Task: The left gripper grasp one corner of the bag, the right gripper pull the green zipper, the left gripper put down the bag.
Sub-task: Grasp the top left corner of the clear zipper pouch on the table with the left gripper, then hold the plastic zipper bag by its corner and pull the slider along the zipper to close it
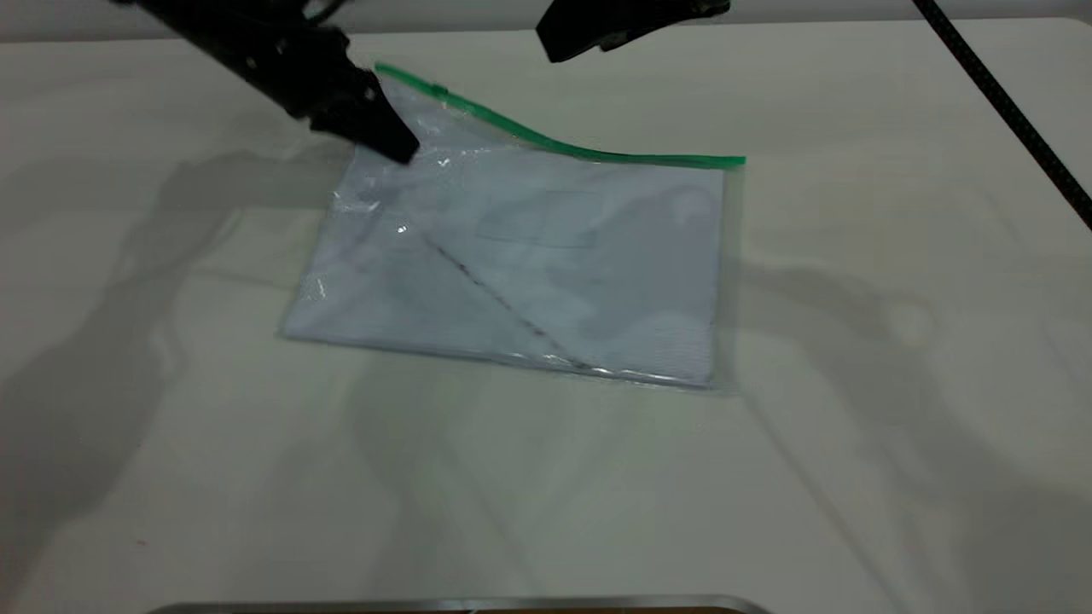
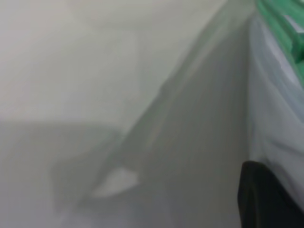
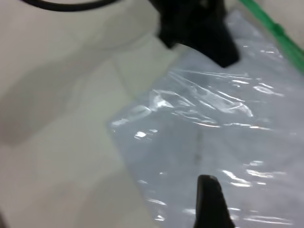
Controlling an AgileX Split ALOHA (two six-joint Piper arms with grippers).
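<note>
The bag, a clear plastic document pouch with a white sheet showing through, lies near the middle of the pale surface, somewhat toward the far edge. A dark diagonal line crosses its face, and a faint rectangular card pocket shows nearer the zipper side. The green zipper runs along the bag's far long edge; its right stretch lies flat on the surface while its left end rises off the surface, so the strip curves upward toward the far left corner of the surface. A small green slider tab sits on the raised part, near the strip's left end. The left pincer has the bag's far left corner clamped between its fingers and holds that corner lifted, the plastic below it creased and glinting; the rest of the bag, including its near long edge, rests on the surface. In the left wrist view the raised plastic and the zipper strip appear beside one dark fingertip. The right pincer hangs above the far edge of the surface, apart from the zipper and not touching the bag; its fingers are spread. The right wrist view shows one of its fingertips over the crinkled bag, with the left pincer farther off at the lifted corner. A black braided cable crosses the far right corner of the surface.
</note>
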